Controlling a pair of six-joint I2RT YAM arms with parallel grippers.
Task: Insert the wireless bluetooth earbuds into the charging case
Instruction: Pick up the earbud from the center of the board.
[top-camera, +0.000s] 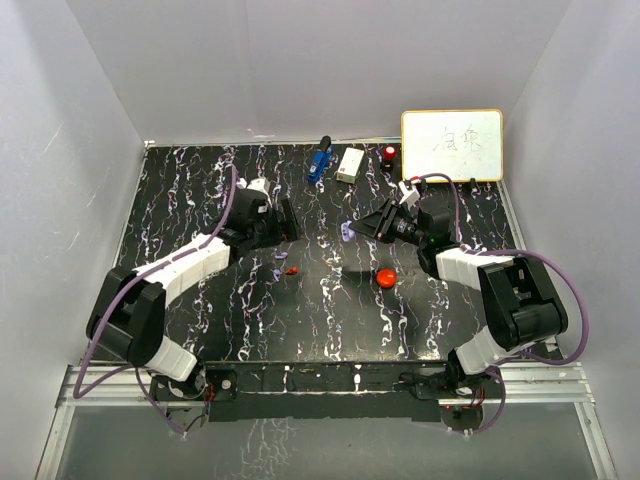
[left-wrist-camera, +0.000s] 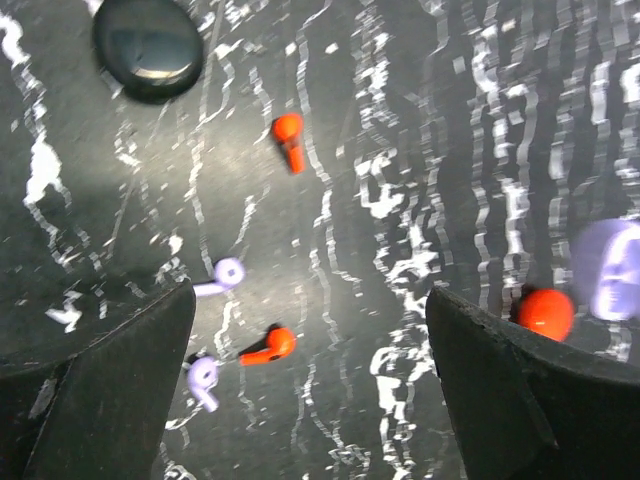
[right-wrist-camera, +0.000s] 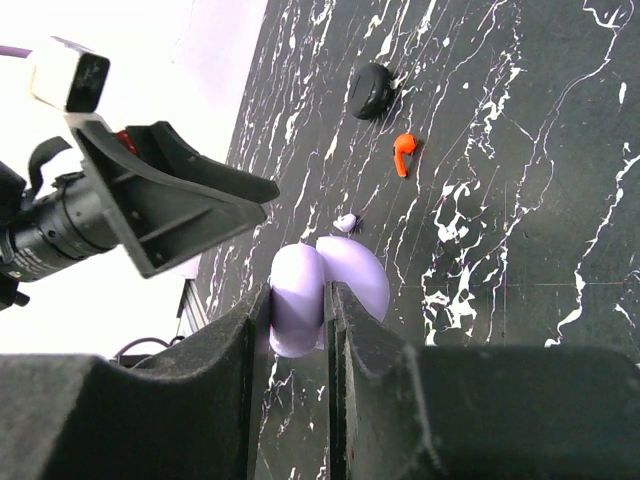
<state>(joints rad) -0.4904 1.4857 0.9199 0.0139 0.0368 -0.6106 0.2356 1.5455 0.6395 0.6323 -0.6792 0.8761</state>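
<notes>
My right gripper (top-camera: 364, 228) is shut on one half of an open purple charging case (right-wrist-camera: 300, 298) and holds it above the table; the case also shows in the top view (top-camera: 347, 231). My left gripper (left-wrist-camera: 310, 296) is open and empty above the table. Below it lie two red earbuds (left-wrist-camera: 270, 346) (left-wrist-camera: 288, 135) and two purple earbuds (left-wrist-camera: 225, 275) (left-wrist-camera: 203, 378). In the top view I see one red earbud (top-camera: 292, 270) and two purple earbuds (top-camera: 281, 258) just in front of the left gripper (top-camera: 290, 226). A round red case (top-camera: 386, 277) lies near the right arm.
A black puck-like case (left-wrist-camera: 148, 45) lies on the table, also seen in the right wrist view (right-wrist-camera: 372, 90). At the back stand a blue gadget (top-camera: 318, 162), a white box (top-camera: 350, 164), a red-topped object (top-camera: 389, 154) and a whiteboard (top-camera: 452, 145). White walls enclose the table.
</notes>
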